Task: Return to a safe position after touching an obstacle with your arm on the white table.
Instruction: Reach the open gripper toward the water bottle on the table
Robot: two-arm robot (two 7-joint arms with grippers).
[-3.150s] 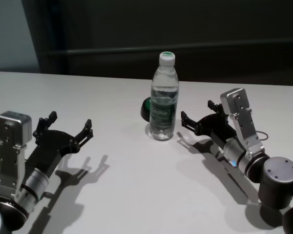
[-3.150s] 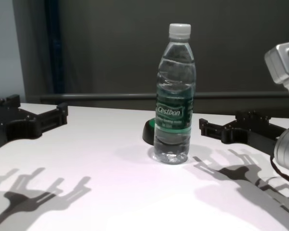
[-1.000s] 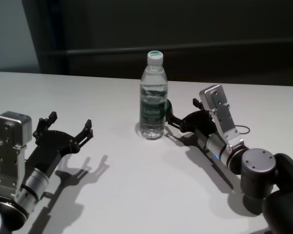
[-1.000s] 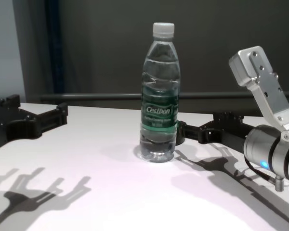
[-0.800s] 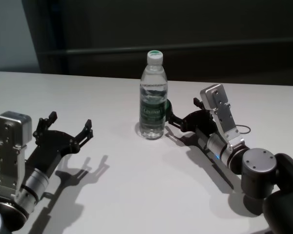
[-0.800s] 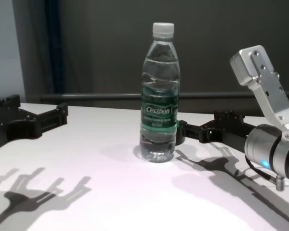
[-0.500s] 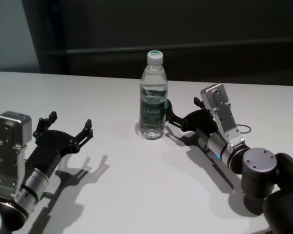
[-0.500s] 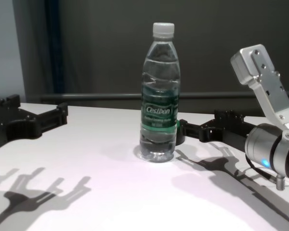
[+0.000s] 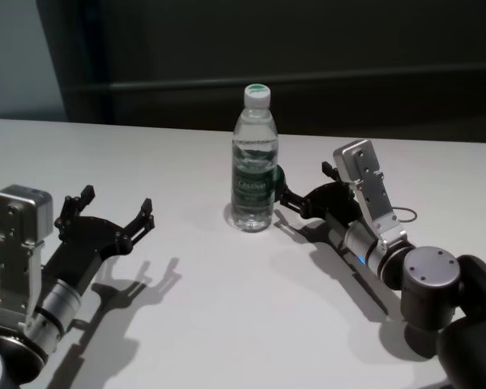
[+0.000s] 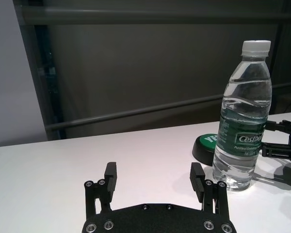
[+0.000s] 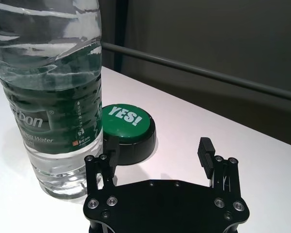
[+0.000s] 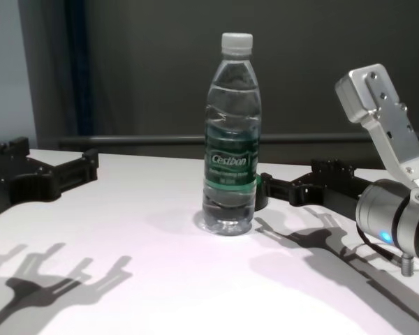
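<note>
the water bottle [image 9: 254,159] stands upright near the middle of the white table [image 9: 227,324], cap on. the right gripper [image 9: 302,198] reaches in low over the tabletop with its fingers spread and nothing between them; one fingertip [image 11: 110,143] sits just beside the bottle's lower body, right at the edge of the green label. whether it is actually touching the plastic or a hair apart cannot be made out from any view. the left gripper [image 9: 113,217] hovers well apart on the other side, also spread wide and empty, apparently parked.

judging by this, the contact part looks done or nearly so, and the step in hand is the retreat. the next move calls for drawing the right arm straight back along its own line, away from the bottle, without sweeping sideways, since a tall bottle could tip from a nudge.

behind the bottle a black-and-green button [image 11: 127,125] reading "yes!" is partly hidden in the head and chest views, and the near finger covers part of its side in the right wrist view
</note>
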